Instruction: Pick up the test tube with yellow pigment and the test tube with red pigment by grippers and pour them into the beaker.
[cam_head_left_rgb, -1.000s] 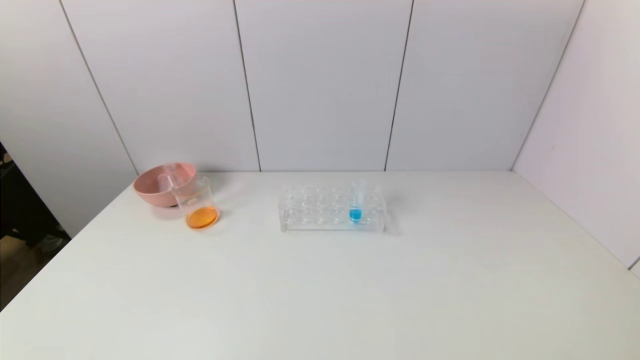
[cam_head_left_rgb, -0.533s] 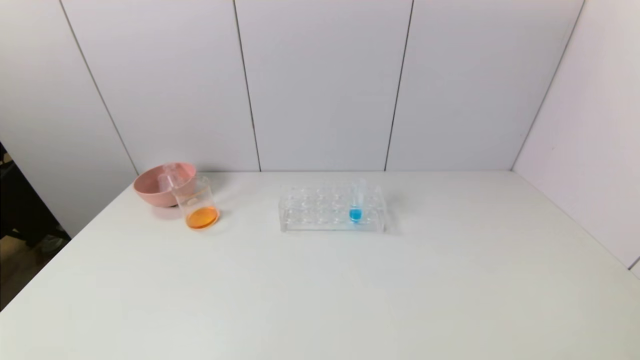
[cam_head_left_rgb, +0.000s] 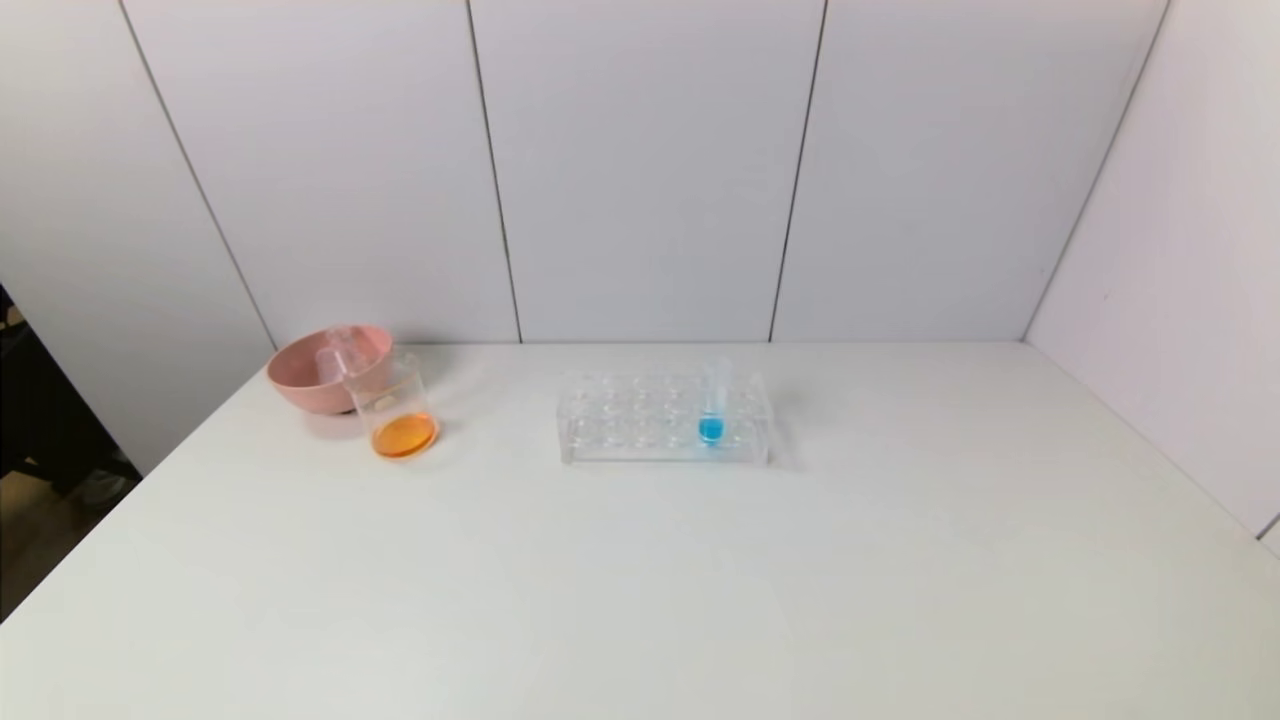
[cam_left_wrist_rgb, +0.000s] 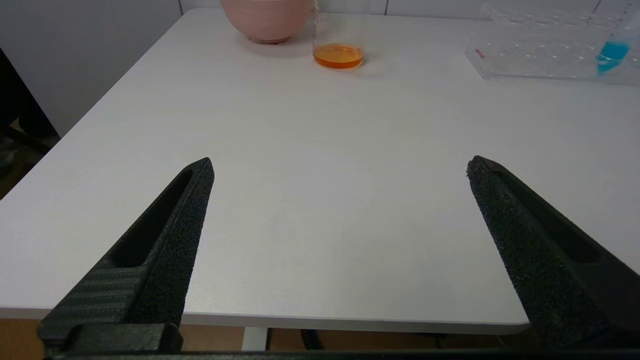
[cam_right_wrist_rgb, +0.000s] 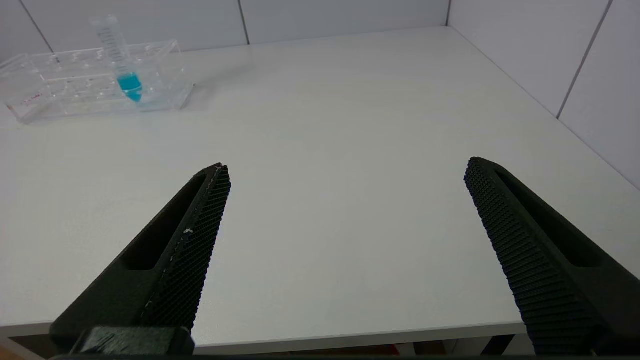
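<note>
Nearest to the robot, both arms sit drawn back at the near edge of a white table (cam_head_left_rgb: 640, 600), out of sight from the head camera. The left end effector (cam_left_wrist_rgb: 340, 170) hangs over the near left part of the table with its two black textured fingers (cam_left_wrist_rgb: 165, 240) spread wide apart and nothing between them. The right end effector (cam_right_wrist_rgb: 347, 172) hangs over the near right part in the same way, its ridged black fingers (cam_right_wrist_rgb: 185, 250) spread wide and holding nothing.

The middle of the table is bare white surface.

Farther back, near the centre, a clear plastic test tube rack (cam_head_left_rgb: 640, 425) lies with rows of round holes. One clear test tube with a blue tip (cam_head_left_rgb: 712, 405) stands upright in a hole toward the rack's right end.

Well to the left of the rack stands the beaker (cam_head_left_rgb: 392, 410), small, clear and straight-sided, with a shallow layer of orange liquid (cam_head_left_rgb: 404, 435) at its bottom. Just behind it and touching or nearly touching it sits a pink bowl (cam_head_left_rgb: 310, 375). Clear tube shapes (cam_head_left_rgb: 335, 355) rest inside the bowl, leaning over its rim; their tips cannot be made out, so whether these are the yellow and red tubes cannot be told.

White wall panels (cam_head_left_rgb: 640, 170) close off the back and the right side.
</note>
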